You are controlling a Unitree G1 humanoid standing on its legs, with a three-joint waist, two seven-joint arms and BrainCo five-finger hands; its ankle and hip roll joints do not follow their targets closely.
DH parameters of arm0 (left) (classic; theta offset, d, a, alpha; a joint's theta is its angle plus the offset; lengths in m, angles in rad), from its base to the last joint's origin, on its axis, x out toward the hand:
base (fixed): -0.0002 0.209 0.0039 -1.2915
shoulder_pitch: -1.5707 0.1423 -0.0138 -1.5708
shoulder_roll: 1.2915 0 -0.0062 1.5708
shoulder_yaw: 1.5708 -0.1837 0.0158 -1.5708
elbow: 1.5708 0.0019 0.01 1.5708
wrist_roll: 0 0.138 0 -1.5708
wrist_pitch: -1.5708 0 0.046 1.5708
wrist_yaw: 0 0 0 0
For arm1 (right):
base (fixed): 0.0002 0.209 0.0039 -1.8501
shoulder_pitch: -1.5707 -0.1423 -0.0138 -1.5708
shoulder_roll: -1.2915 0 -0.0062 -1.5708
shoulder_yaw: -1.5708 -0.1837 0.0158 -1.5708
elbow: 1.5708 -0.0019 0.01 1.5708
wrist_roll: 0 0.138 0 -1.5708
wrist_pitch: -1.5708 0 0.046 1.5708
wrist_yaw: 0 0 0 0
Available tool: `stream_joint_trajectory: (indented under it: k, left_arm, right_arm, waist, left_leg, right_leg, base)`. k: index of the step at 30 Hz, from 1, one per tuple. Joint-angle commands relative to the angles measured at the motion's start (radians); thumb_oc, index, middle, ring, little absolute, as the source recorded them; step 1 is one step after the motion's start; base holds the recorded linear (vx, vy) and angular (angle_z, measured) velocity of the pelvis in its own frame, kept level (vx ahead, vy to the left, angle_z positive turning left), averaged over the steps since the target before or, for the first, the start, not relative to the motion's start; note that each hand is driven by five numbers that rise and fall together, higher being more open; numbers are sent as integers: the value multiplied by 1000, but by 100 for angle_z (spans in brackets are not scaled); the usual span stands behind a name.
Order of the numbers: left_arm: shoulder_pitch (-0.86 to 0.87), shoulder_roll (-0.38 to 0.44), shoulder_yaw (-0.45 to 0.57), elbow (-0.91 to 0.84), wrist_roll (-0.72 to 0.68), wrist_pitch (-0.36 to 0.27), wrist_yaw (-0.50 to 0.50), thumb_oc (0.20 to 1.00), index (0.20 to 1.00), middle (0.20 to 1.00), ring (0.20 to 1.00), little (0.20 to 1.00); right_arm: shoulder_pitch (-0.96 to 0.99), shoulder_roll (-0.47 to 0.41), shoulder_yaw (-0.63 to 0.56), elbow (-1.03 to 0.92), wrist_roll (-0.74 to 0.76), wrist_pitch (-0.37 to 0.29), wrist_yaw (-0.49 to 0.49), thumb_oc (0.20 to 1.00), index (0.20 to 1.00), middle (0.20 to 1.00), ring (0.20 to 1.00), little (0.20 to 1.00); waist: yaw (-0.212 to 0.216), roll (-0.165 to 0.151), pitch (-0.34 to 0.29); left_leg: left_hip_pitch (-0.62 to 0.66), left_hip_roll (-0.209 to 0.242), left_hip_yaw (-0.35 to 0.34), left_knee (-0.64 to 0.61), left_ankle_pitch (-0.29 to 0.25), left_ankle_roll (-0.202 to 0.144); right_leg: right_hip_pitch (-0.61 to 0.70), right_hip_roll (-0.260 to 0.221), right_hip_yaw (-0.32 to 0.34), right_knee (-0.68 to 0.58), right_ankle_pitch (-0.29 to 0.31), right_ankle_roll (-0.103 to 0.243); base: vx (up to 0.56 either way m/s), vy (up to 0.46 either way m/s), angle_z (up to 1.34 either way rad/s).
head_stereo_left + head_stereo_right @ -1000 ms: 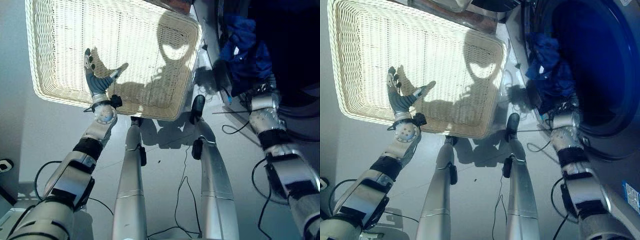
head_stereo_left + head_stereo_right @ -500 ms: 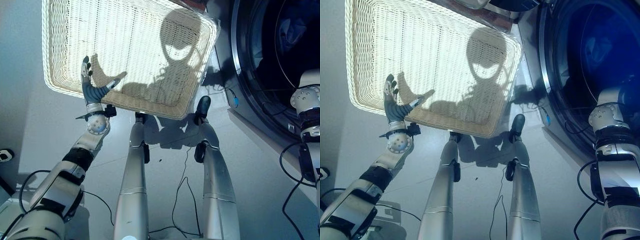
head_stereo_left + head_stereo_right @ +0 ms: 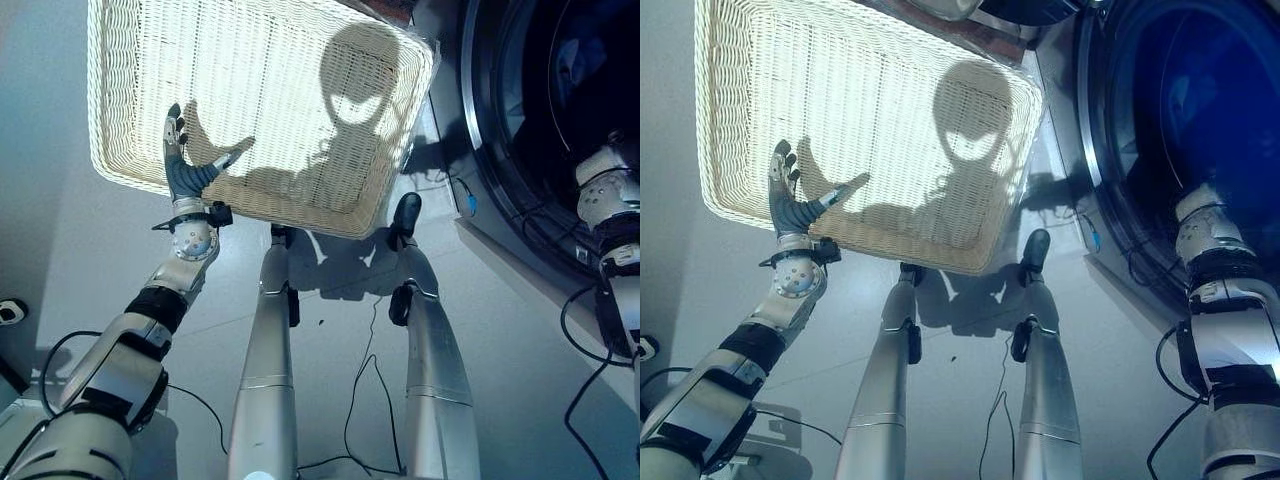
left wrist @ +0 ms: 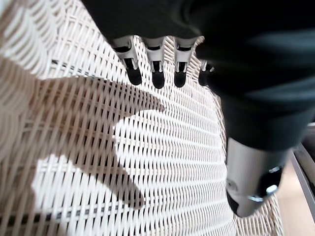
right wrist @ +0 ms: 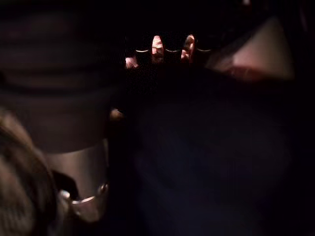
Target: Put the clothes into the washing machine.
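One wicker basket (image 3: 120,120), one washing machine (image 3: 1110,130). Left hand (image 3: 185,165) spread above basket; right hand inside drum beside dark cloth (image 5: 211,162), finger state indeterminable

Comparison with the earlier pictures: the blue clothes, bunched a second ago at the washing machine (image 3: 1160,140) opening just above the right wrist, are no longer seen there. The right arm is now reached further into the dark drum, its wrist placed at the door rim; the right hand (image 5: 157,49) is hidden in the dark inside, so its state cannot be told. The left hand (image 3: 190,165) is raised slightly further over the near edge of the wicker basket (image 3: 110,170) than half a second ago, its fingers kept spread.
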Motion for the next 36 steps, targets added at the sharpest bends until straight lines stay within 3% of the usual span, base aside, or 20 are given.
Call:
stream_joint_trajectory:
  k: [1,3,4,6,15,22,36]
  left_arm:
    - [-30,-15,26,6,-3,-12,16,1000,1000,1000,1000,1000]
    - [-29,-18,26,5,-2,-12,17,1000,1000,1000,1000,1000]
    - [-38,-29,24,-3,6,-6,25,1000,1000,1000,1000,1000]
    - [-50,-37,23,-2,14,-4,23,1000,1000,1000,1000,1000]
    - [-58,-79,39,4,54,-17,46,1000,1000,1000,1000,1000]
    - [-54,-108,56,-10,97,-4,61,1000,1000,1000,1000,1000]
    - [-27,-151,65,-29,163,34,79,1000,1000,1000,1000,1000]
  right_arm:
    - [-60,-185,94,-50,-208,93,-58,1000,1000,1000,1000,1000]
    - [-61,-178,99,-58,-240,93,-56,1000,1000,1000,1000,1000]
    - [-64,-145,153,-159,-395,138,-91,1000,1000,1000,1000,1000]
    - [-70,-124,183,-210,-468,160,-93,1000,1000,1000,1000,1000]
    - [5,-33,220,-392,-798,181,-72,1000,1000,1000,1000,1000]
    - [91,11,222,-512,-930,194,-11,1000,1000,1000,1000,1000]
    - [309,108,216,-632,-1081,109,79,1000,1000,1000,1000,1000]
  waist:
    - [-14,17,-17]
    - [-13,18,-17]
    - [-12,23,-17]
    - [-12,27,-17]
    - [-22,42,-17]
    - [-34,38,-17]
    - [-63,28,-17]
  left_leg:
    - [-7,-120,-2,63,-76,85]
    - [-6,-121,-2,63,-77,86]
    - [-17,-124,0,66,-77,89]
    - [-22,-126,1,67,-78,89]
    - [-31,-128,17,68,-83,92]
    - [-36,-125,28,71,-82,94]
    - [0,-123,48,70,-79,94]
  right_leg:
    - [36,80,-62,6,0,76]
    - [36,80,-63,7,0,76]
    - [25,78,-63,9,-5,75]
    - [19,75,-63,11,-7,75]
    - [-1,73,-56,21,-21,75]
    - [-11,76,-51,30,-25,74]
    - [14,87,-31,24,-12,78]
  base:
    - [0,0,0]
    - [0,0,0]
    - [0,0,0]
    - [0,0,0]
    - [-9,7,1]
    - [-2,1,1]
    - [-1,2,0]
